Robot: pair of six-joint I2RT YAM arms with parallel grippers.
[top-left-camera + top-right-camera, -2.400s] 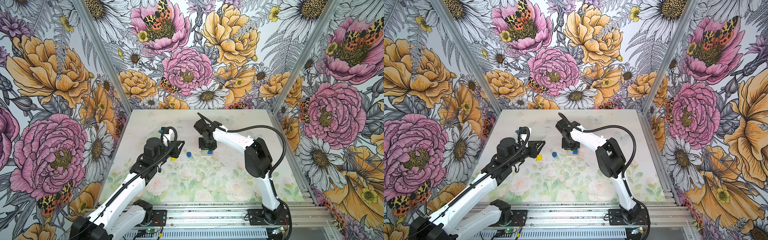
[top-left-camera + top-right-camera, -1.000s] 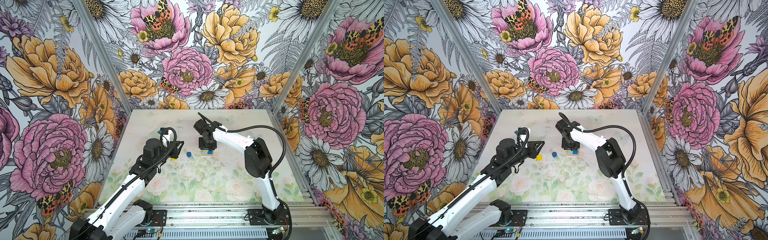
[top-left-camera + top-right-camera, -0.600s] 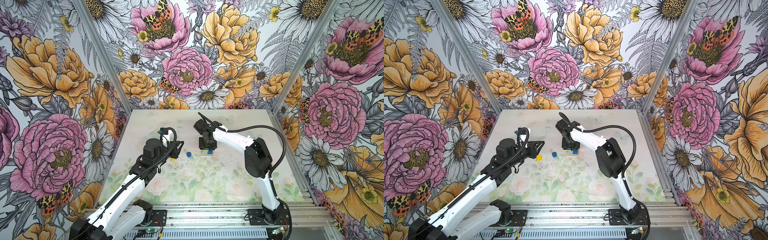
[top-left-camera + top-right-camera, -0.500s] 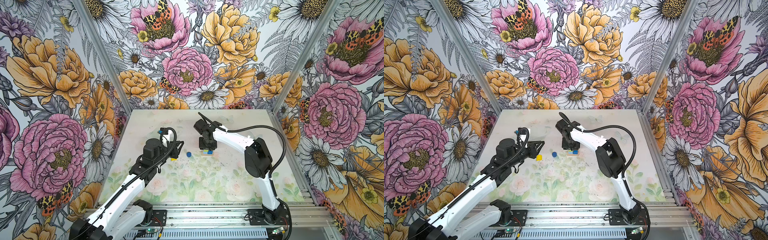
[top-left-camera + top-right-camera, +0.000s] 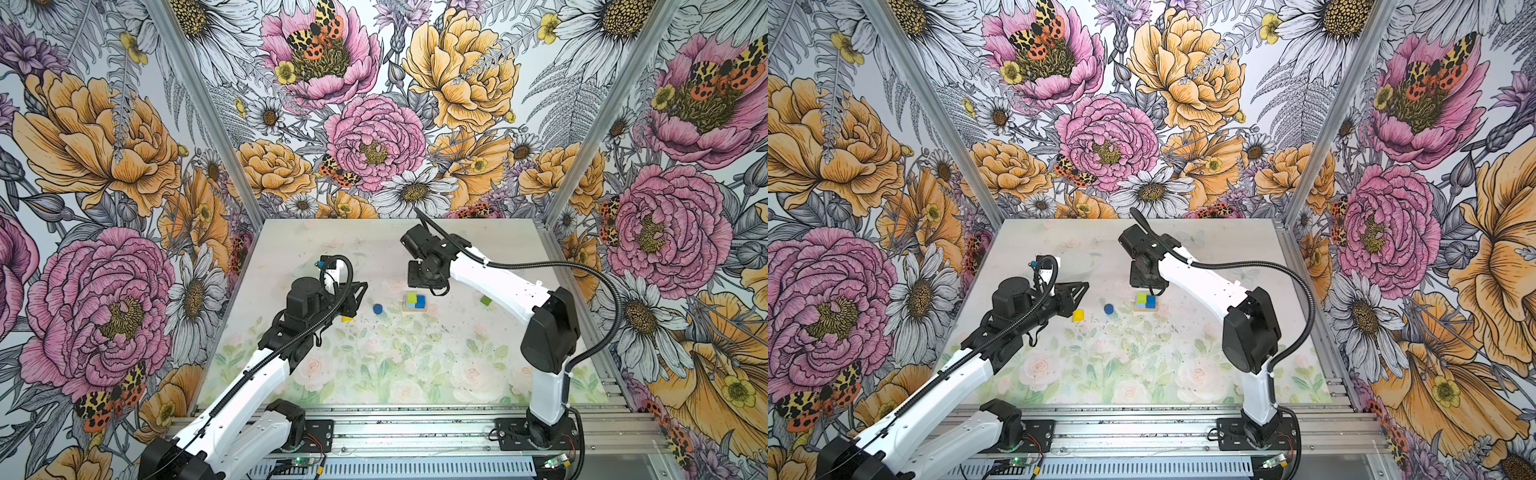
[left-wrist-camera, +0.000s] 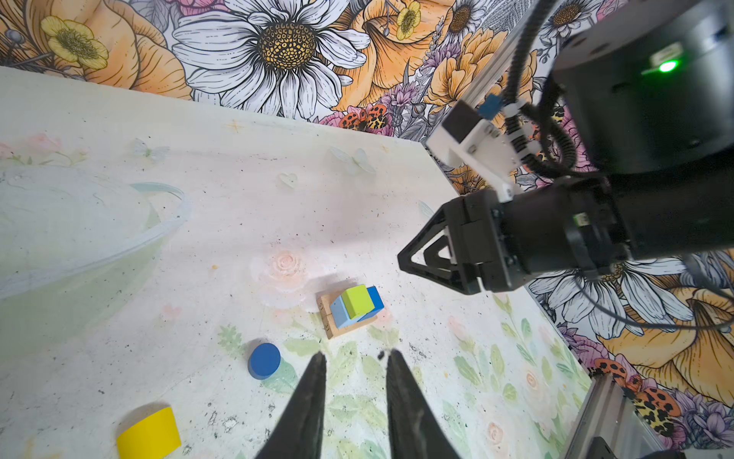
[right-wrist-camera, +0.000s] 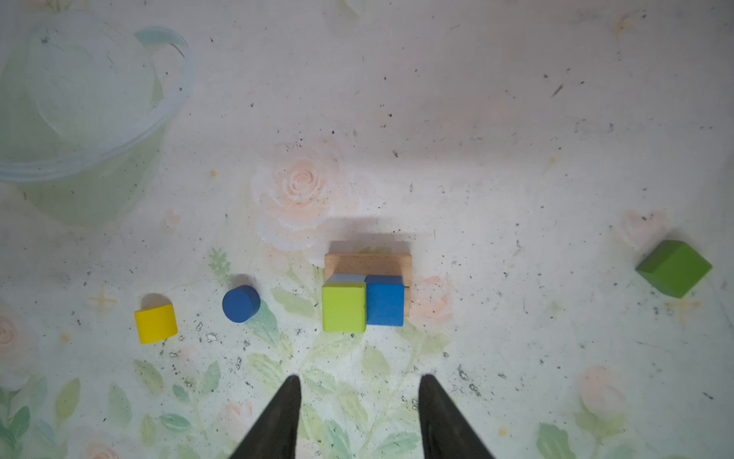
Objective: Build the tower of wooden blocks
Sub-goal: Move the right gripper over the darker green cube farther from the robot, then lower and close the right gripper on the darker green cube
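The wood block tower (image 5: 415,301) (image 5: 1146,302) stands mid-table: tan bars (image 7: 367,262) at the base, a light blue cube and a dark blue cube (image 7: 384,300) side by side on them, and a lime green cube (image 7: 343,306) (image 6: 357,301) on the light blue one. My right gripper (image 7: 355,379) (image 5: 428,286) hangs just behind and above it, open and empty. A blue cylinder (image 5: 377,308) (image 6: 264,360) and a yellow half-round (image 5: 1078,315) (image 7: 155,323) lie to the tower's left. My left gripper (image 6: 353,353) (image 5: 1086,286) hovers over the half-round, narrowly open and holding nothing.
A dark green cube (image 5: 485,300) (image 7: 673,268) lies alone to the right of the tower, beside the right arm. A clear plastic bowl (image 7: 174,107) (image 6: 159,234) sits at the back left. Flowered walls close in the table on three sides.
My right gripper's jaws have spread wider and lifted off the lime green cube, which stays on the stack. The left arm has not moved.
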